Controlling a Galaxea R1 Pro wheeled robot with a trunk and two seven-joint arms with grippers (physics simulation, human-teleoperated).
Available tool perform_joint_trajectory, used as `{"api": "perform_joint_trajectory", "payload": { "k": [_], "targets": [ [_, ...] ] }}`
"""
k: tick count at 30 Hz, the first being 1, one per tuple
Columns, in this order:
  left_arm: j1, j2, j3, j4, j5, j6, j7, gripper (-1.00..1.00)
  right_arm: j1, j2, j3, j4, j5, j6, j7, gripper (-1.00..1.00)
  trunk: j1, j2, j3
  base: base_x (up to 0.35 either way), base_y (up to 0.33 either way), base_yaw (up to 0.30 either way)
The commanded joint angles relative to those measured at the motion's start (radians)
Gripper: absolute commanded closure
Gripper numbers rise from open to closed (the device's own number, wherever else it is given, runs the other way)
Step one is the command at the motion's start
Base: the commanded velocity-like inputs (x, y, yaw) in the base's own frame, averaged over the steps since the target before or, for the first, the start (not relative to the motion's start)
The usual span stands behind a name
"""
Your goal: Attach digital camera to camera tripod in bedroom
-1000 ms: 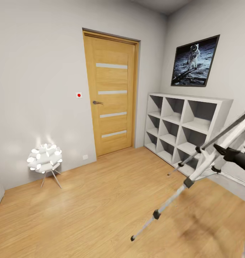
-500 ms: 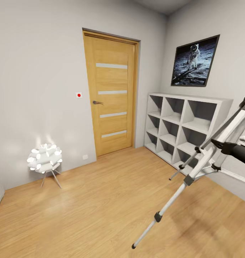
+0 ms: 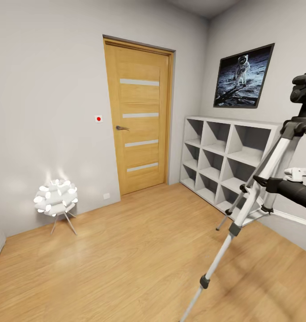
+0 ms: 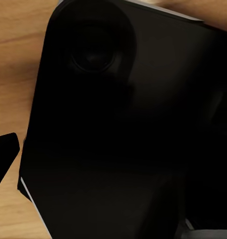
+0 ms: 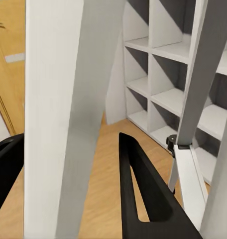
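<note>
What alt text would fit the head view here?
A silver-legged tripod leans in at the right of a bedroom, its black head near the edge. Behind it stand a white cube shelf, a wooden door, a moon poster and a spiky white lamp.

Camera tripod (image 3: 278,161): silver-grey legs, black joints, black head. Digital camera (image 4: 123,124): black. Door (image 3: 139,116): honey wood, four pale stripes. Shelf unit (image 3: 229,161): white.
</note>
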Motion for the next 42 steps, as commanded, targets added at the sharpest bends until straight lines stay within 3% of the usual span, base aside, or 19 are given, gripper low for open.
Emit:
{"api": "perform_joint_trajectory", "payload": {
  "k": [1,11,42],
  "targets": [
    [0.001,-0.001,0.001,-0.001,0.005,-0.001,0.000,-1.00,-0.001,0.000,0.000,-0.001,0.003,0.004,0.008,1.00,0.000,-0.001,-0.001,0.000,0.000,0.000],
    [0.000,-0.004,0.000,-0.001,0.005,-0.002,0.000,-1.00,-0.001,0.001,0.001,-0.001,0.008,-0.004,0.008,1.00,0.000,-0.001,-0.001,0.000,-0.048,0.000],
    [0.000,-0.003,0.000,-0.001,0.005,-0.002,0.000,-1.00,-0.002,0.014,0.007,-0.001,0.008,-0.006,0.008,1.00,0.000,-0.001,-0.001,0.000,-0.269,0.000]
  ]
}}
